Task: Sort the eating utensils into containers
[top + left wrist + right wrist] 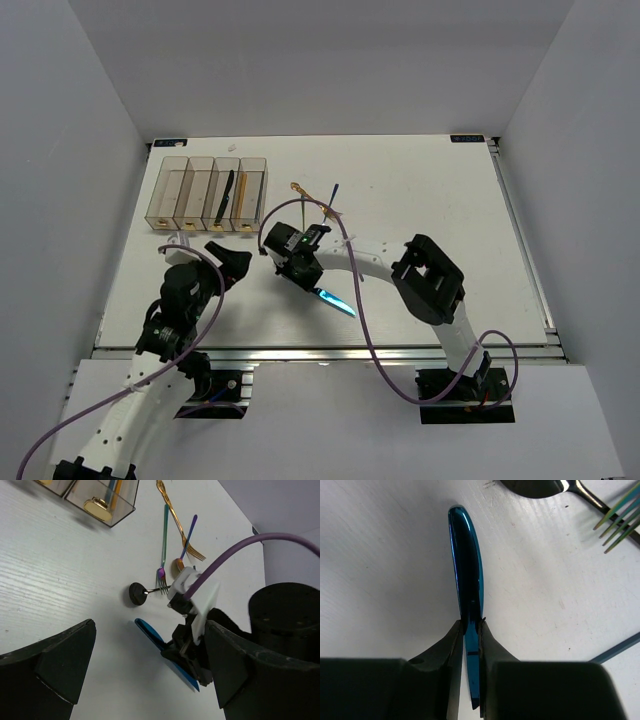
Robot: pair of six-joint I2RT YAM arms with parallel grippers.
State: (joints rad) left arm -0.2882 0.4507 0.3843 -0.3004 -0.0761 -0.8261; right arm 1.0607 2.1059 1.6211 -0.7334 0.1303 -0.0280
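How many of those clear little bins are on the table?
4. The bins stand joined side by side in one row at the far left of the table. Counting from the left, the third holds a black utensil. None looks hidden.

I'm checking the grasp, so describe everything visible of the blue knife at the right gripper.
The blue knife is slim, glossy and metallic-looking, deep blue with a cyan sheen, rounded at the handle end and pointed at the tip. The fingers of the right gripper pinch its flat sides partway along; the rounded end pokes out ahead. It lies over the white table, apart from the black spoon and green fork. Whether it touches the table cannot be told.
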